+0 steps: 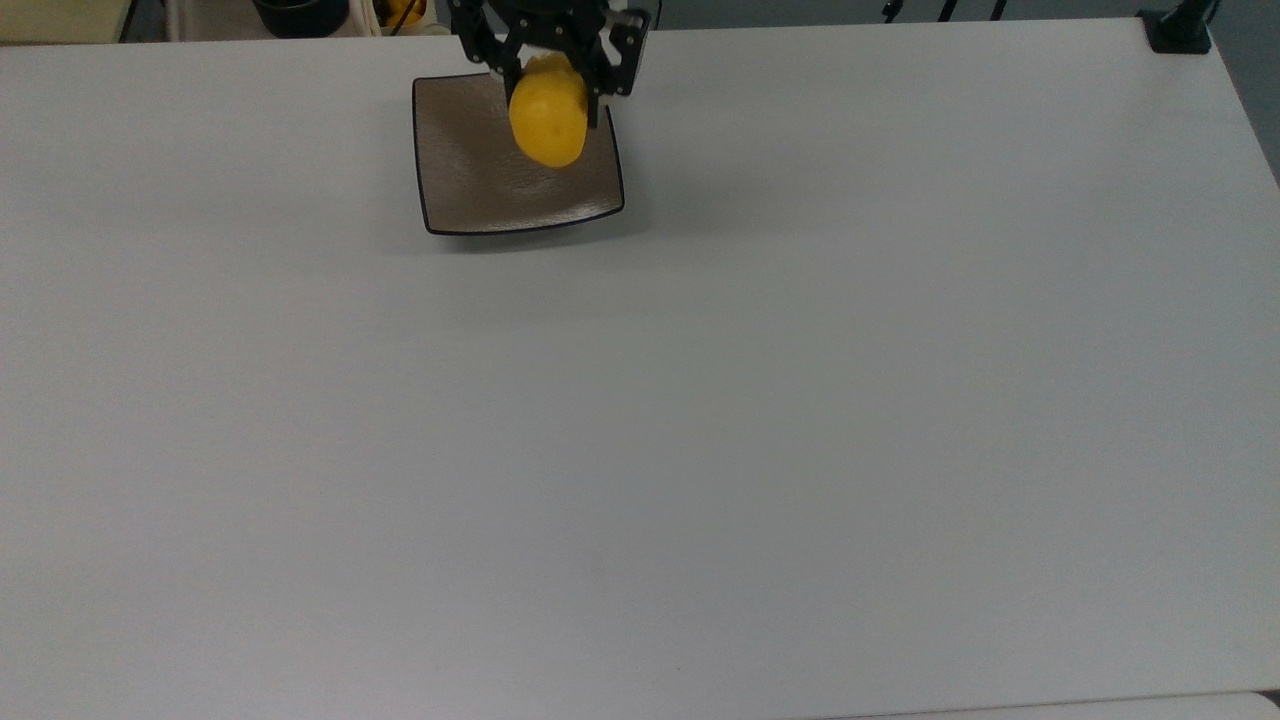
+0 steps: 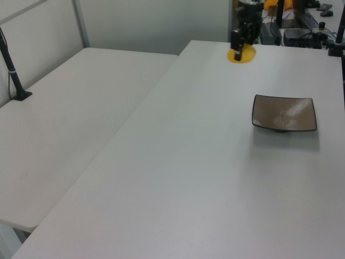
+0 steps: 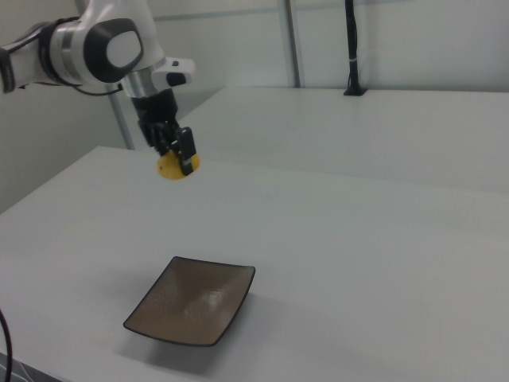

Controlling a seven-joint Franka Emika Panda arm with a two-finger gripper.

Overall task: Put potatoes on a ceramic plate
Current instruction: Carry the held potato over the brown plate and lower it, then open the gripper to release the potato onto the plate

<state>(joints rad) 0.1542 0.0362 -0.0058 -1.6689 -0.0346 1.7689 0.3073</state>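
the hand (image 1: pixel 548 62) is clamped on the potato (image 1: pixel 548 117), carrying it high above the bench (image 1: pixel 800 400). in the top view the potato overlaps the far right part of the ceramic plate (image 1: pixel 480 170), but that overlap comes w/ the height. the right view puts the potato (image 3: pixel 171 168) well above and behind the plate (image 3: pixel 191 302), and the left view shows it (image 2: pixel 241 54) up near the bench's far side, well apart from the plate (image 2: pixel 284 113). so i judge it's not yet over the plate centre.

step in hand: transport, then lower. to do it well, bring the potato over the flat middle of the plate, not the upturned rim, and come down low before letting go. it's rounded, so a drop from height would prob make it roll or bounce off. plate is glossy, so set it down gently and pull the hand straight up after.

orientation: in the top view the potato's long axis runs approx top to bottom. the middle sits between the black fingers (image 1: pixel 618 60) and one end points down the frame, toward the plate. the fingers reach down almost to its underside and grip it around the middle. avoid jerks.
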